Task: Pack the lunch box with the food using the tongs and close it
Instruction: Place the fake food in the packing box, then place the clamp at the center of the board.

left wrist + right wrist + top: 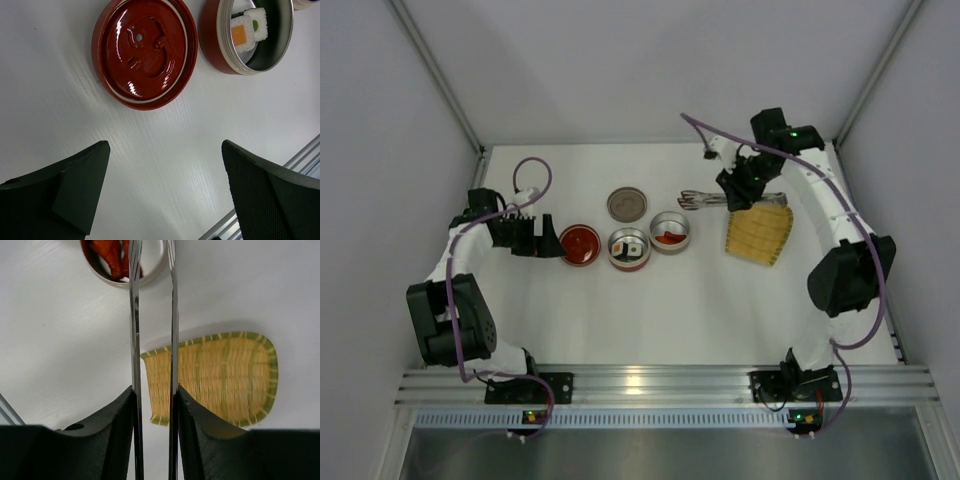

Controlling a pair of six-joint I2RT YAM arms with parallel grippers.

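Clasping tongs (134, 340) — right fingers (110, 432), seemingly half-open

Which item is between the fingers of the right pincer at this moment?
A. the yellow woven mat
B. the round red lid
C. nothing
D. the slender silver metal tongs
D: the right wrist view shows the right pincer clamped on both arms of the slender silver metal tongs, with the yellow woven mat lying apart underneath.
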